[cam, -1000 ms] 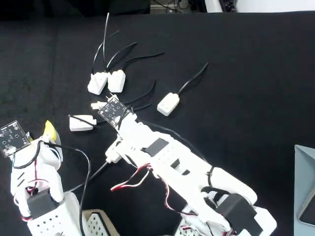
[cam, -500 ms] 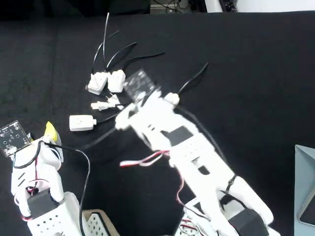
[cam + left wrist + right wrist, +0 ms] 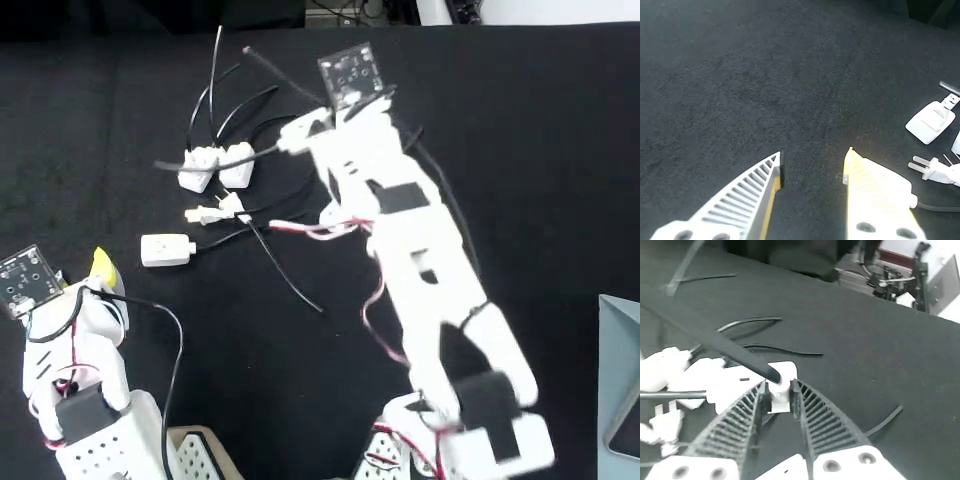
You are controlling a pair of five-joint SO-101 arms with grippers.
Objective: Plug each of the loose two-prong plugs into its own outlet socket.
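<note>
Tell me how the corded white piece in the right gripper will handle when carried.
Probably light: the right gripper holds the white piece at its very tip. Its black cord looks fairly stiff, jutting out straight rather than drooping, so it may sweep the loose plug nearby. The smooth casing could twist in so narrow a pinch.

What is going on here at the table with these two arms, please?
The right tool is shut on a corded white piece over the table's far side. The left tool sits open at the near left. A two-prong plug lies loose, not yet plugged in.
</note>
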